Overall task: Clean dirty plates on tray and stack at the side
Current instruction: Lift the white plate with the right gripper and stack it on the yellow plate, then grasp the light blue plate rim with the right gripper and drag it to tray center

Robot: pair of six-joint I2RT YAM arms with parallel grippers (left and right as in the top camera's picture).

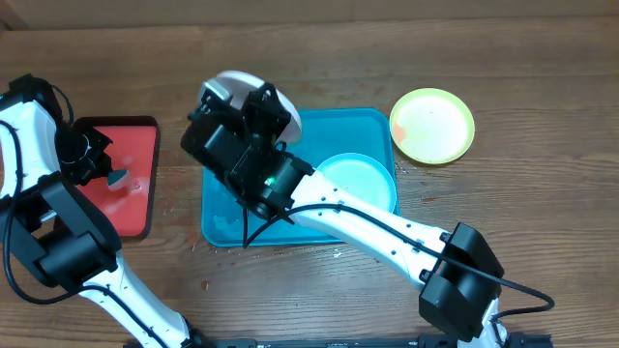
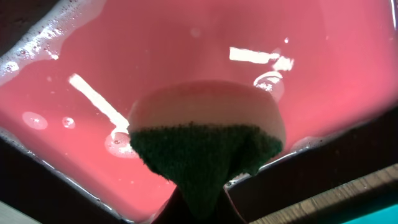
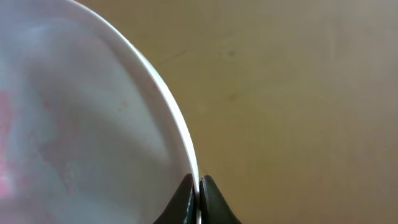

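The right fingers (image 3: 189, 198) were pinching the rim of the white plate (image 3: 81, 124). In the right wrist view the rim stood thin and straight between the two dark tips. The plate had faint pink smears on it, and the brown surface (image 3: 298, 93) showed behind it.

From above, the white plate (image 1: 232, 85) was near the upper middle of the frame, at the top left corner of the blue tray (image 1: 218, 227). The black end of the right arm hid most of it. The teal plate (image 1: 363, 179) lay inside the blue tray, on its right side. The yellow-green plate (image 1: 432, 126) lay on the surface to the upper right, just outside the tray.

At the left of the frame, the left fingers (image 1: 102, 164) were over the red tray (image 1: 135, 145). They were pinching a sponge (image 2: 205, 130), green on one side and pale on the other. The red tray was wet, with small bubbles (image 2: 37, 37) near its upper left edge.
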